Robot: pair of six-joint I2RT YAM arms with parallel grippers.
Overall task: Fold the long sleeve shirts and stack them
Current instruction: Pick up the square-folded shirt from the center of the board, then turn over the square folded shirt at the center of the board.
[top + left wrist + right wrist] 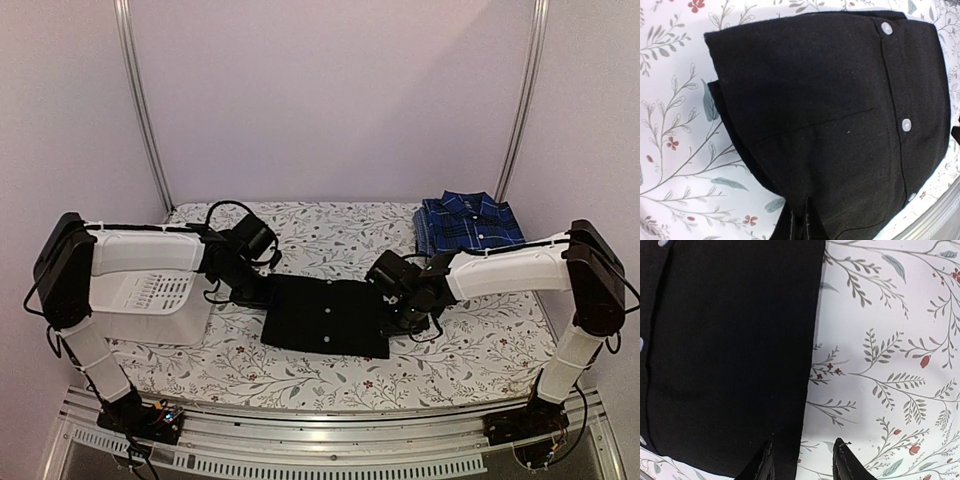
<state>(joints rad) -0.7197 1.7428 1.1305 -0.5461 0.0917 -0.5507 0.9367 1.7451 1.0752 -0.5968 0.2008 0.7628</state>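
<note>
Matt woven cloth on black shirt (pixel 327 316), pale glossy btns (pixel 906 124). Plaid shirt (pixel 468 222) behind-right of it: soft matt cloth. Counter (pixel 300 375) under it: smooth floral-print cloth. Basket (pixel 150 300) left of it: white plastic

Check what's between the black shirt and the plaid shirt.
Top view: the right claw and its wrist fill that gap, at the black shirt's right edge. Past them, only bare floral table cover up to the plaid shirt.
</note>
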